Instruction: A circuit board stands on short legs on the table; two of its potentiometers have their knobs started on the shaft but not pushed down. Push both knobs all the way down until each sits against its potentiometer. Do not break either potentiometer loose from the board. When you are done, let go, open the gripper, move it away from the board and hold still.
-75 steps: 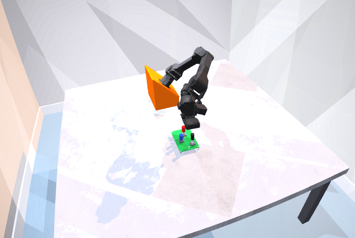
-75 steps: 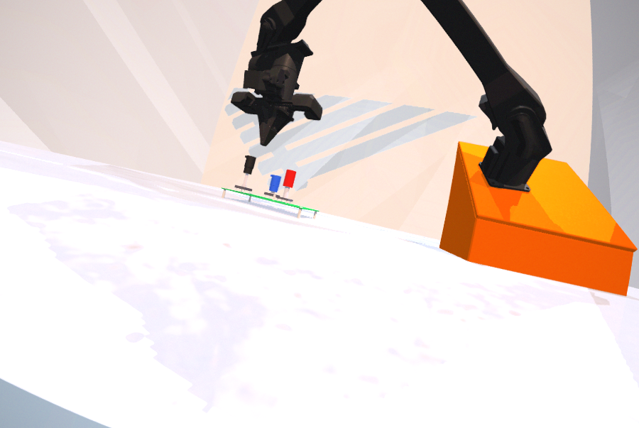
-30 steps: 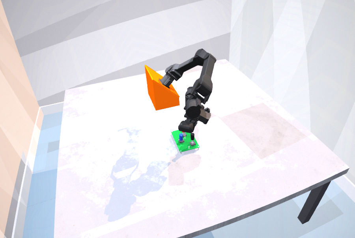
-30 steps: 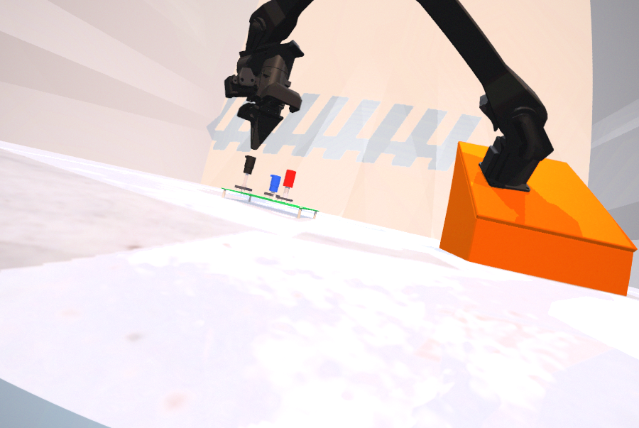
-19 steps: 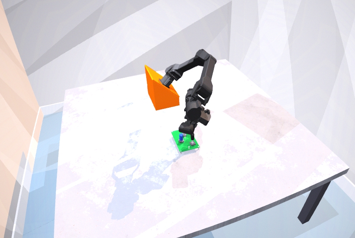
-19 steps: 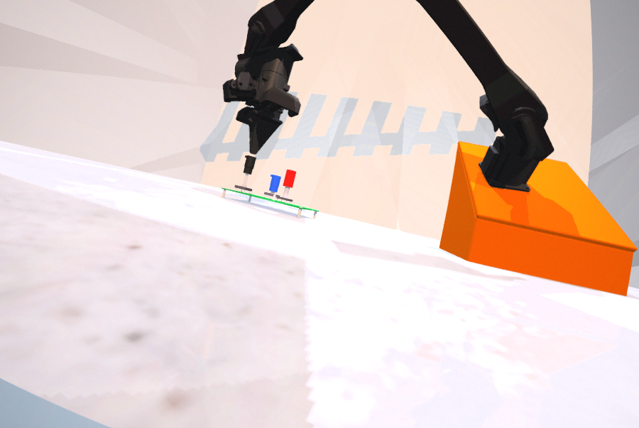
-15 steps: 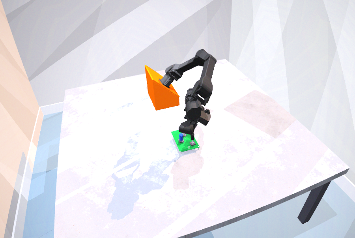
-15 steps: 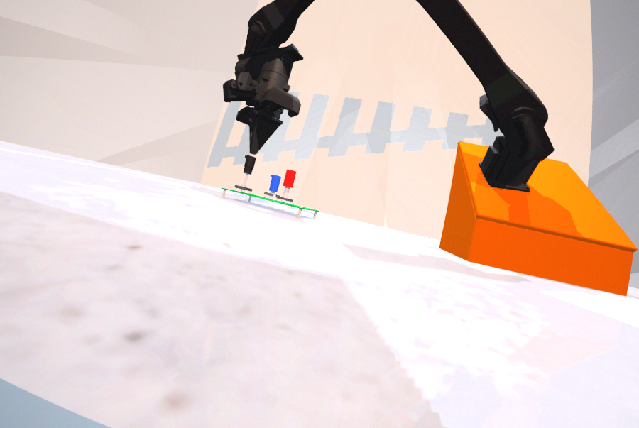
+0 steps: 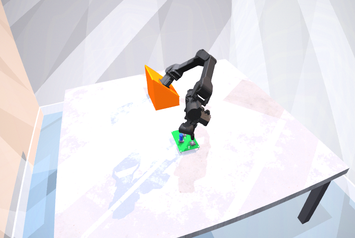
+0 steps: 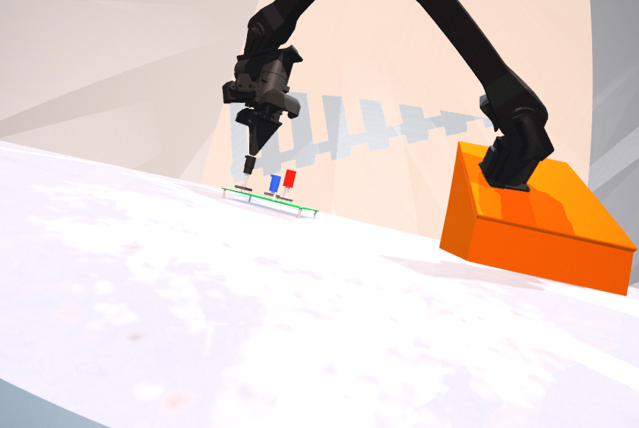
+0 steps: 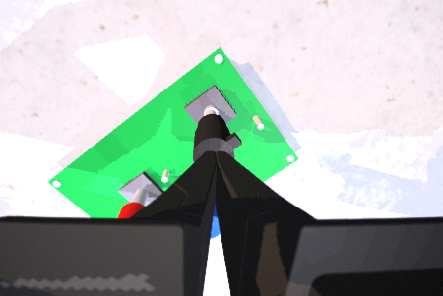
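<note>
Altogether, one green circuit board (image 9: 185, 147) (image 10: 263, 198) (image 11: 118, 146) on the table (image 9: 114, 132) (image 10: 206, 268) (image 11: 345, 52), bearing three knobs: one black (image 9: 192, 136) (image 10: 250, 164) (image 11: 210, 133), one blue (image 9: 181, 137) (image 10: 275, 183) (image 11: 215, 228), one red (image 10: 290, 178) (image 11: 130, 210). One gripper (image 10: 253, 154) (image 11: 215, 161), clenched on nothing, its two fingertips together at the black knob's top; one orange block (image 9: 165, 98) (image 10: 547, 262) under the arm's base.

A: anyone see the red knob (image 10: 290, 178) (image 11: 130, 210) from the top? I can't, the gripper (image 9: 192, 134) (image 10: 252, 155) (image 11: 215, 161) totally blocks it.

B: same. wrist view crops nothing there, but the fingers cover part of it, most of the blue knob (image 9: 181, 136) (image 10: 275, 184) (image 11: 215, 228) and the near end of the circuit board (image 9: 185, 147) (image 10: 309, 209) (image 11: 118, 146).

A: exterior?

B: arm's (image 9: 208, 70) (image 10: 464, 25) elbow is cut off up top, and the blue knob's base is too tiny to judge.
</note>
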